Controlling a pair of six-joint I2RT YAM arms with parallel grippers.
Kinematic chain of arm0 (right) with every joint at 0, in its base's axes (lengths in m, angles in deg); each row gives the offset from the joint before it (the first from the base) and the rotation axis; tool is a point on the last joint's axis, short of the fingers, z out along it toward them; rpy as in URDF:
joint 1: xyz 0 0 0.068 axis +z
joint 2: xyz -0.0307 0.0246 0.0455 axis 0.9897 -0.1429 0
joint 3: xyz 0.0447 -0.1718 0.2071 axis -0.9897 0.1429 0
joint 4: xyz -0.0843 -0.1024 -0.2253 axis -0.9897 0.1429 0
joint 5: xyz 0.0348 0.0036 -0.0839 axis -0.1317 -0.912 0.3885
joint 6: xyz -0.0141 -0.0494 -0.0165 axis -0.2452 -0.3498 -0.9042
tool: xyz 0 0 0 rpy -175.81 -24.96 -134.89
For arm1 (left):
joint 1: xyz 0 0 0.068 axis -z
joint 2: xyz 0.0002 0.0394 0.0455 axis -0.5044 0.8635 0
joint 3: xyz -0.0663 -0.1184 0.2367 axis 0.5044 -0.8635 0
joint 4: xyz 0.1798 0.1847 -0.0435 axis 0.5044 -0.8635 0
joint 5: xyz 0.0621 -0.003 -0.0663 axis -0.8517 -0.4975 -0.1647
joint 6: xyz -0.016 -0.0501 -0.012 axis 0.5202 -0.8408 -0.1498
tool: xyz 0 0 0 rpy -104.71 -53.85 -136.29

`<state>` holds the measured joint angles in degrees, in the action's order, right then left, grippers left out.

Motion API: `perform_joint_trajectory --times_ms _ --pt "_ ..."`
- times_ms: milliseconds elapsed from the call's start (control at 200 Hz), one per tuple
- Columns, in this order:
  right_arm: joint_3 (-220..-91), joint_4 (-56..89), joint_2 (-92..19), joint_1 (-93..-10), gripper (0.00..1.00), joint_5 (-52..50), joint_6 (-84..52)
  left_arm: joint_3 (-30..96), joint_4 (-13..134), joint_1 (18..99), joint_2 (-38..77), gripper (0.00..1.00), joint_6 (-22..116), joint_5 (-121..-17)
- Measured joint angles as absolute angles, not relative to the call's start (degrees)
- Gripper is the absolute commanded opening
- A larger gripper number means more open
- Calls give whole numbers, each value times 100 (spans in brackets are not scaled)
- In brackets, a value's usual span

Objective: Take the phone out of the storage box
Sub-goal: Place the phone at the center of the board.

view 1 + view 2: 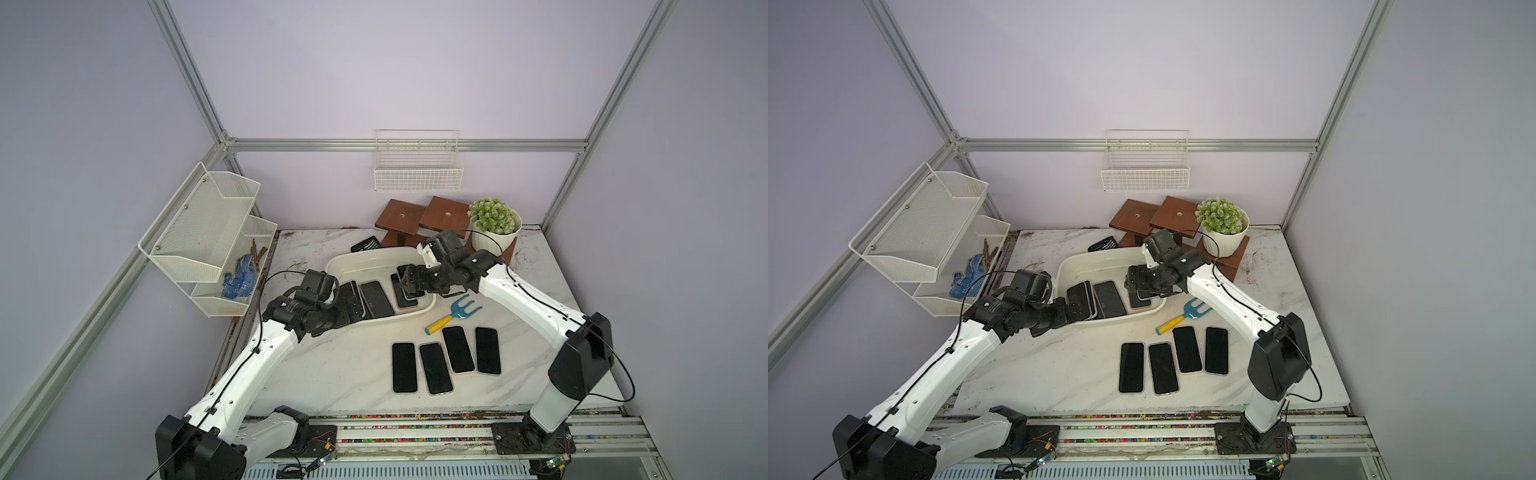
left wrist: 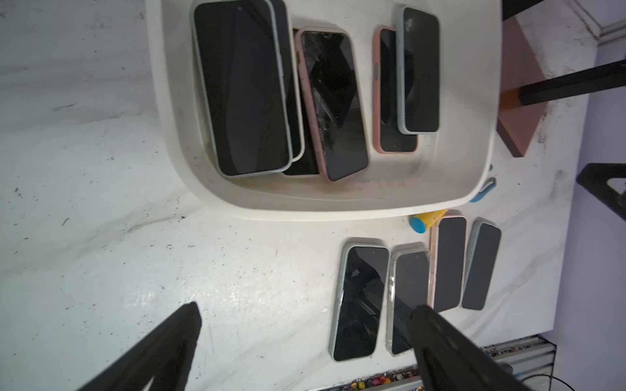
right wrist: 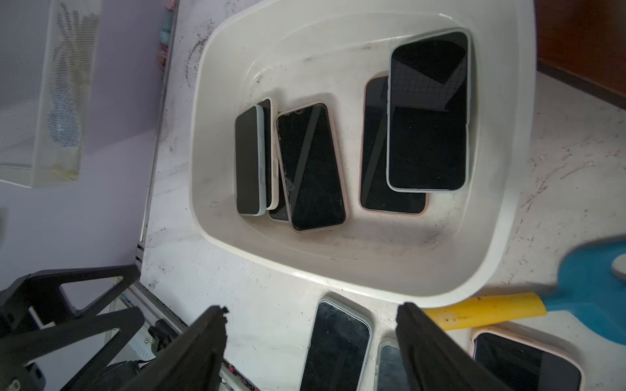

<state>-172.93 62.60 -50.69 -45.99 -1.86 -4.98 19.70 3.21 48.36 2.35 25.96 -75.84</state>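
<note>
The storage box [image 1: 351,259] is a shallow white tub in the middle of the marble table, seen in both top views. Several dark-screened phones lie in it. At its left end is a stack topped by a pale-blue-cased phone [image 2: 242,88]. A pink-cased phone [image 2: 333,101] with a cracked screen lies beside that stack. At the right end another pale-blue-cased phone [image 3: 428,111] rests on a pink one [image 3: 374,149]. My left gripper [image 1: 353,306] hovers over the left end, open and empty [image 2: 305,315]. My right gripper [image 1: 405,284] hovers over the right stack, also open and empty [image 3: 310,315].
Several phones [image 1: 435,368] lie in a row on the table in front of the tub. A blue hand fork with a yellow handle [image 1: 453,316] lies by the tub's right front. Wooden stands [image 1: 419,220] and a potted plant [image 1: 494,224] stand behind. A mesh rack [image 1: 208,237] hangs left and a wire basket [image 1: 417,166] hangs on the back wall.
</note>
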Motion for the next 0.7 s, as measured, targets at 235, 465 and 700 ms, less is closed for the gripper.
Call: perform_joint_trajectory --times_ms 235,465,700 --pt "-18638 6948 -6505 -4278 78 382 -845 1856 343 4381 629 91 2810 -7614" --pt "-19333 7191 -7333 -3957 78 271 -1075 1856 658 3985 1403 84 3168 -7433" --pt "-20004 7160 -8037 -3876 93 -142 -1285 1856 942 3835 2071 83 3422 -7151"
